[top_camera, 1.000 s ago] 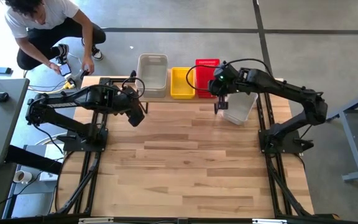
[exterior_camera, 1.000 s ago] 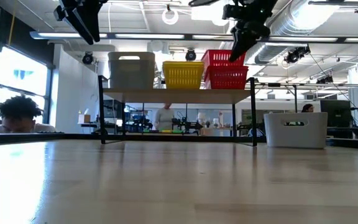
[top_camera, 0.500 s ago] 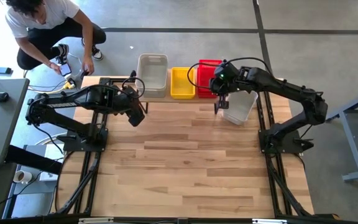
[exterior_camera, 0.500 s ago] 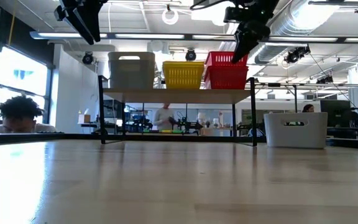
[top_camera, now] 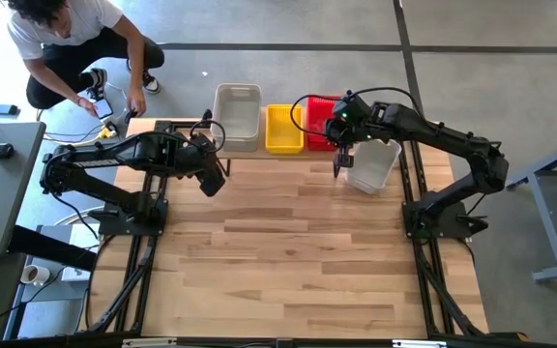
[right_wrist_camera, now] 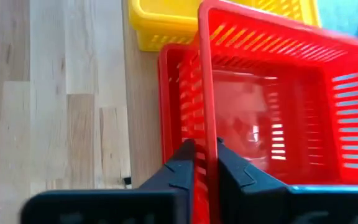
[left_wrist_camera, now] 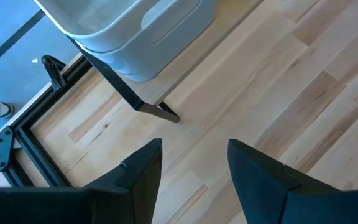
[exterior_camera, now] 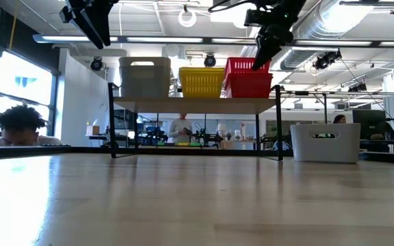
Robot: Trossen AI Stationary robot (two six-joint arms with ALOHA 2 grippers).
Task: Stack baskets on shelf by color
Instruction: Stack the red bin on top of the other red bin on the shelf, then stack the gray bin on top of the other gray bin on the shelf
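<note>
Where the pale plank shelf [exterior_camera: 197, 104] stands on thin black legs at the far edge of the slatted wooden counter [top_camera: 298, 251], three piles of baskets sit in a row: smooth-walled grey-white [top_camera: 237, 114], slotted yellow [top_camera: 283, 129] and slotted red [exterior_camera: 249, 85]. The right gripper [right_wrist_camera: 202, 163] hangs over the red pile with its fingers [right_wrist_camera: 183, 163] pinching the near rim of a tilted red basket [right_wrist_camera: 272, 99], one finger inside the wall and one outside, held above a second red one. One more grey-white basket [top_camera: 372, 165] rests on the counter beside the shelf's right end. The left gripper [left_wrist_camera: 194, 163] hovers near the shelf's left end, fingers spread and empty.
</note>
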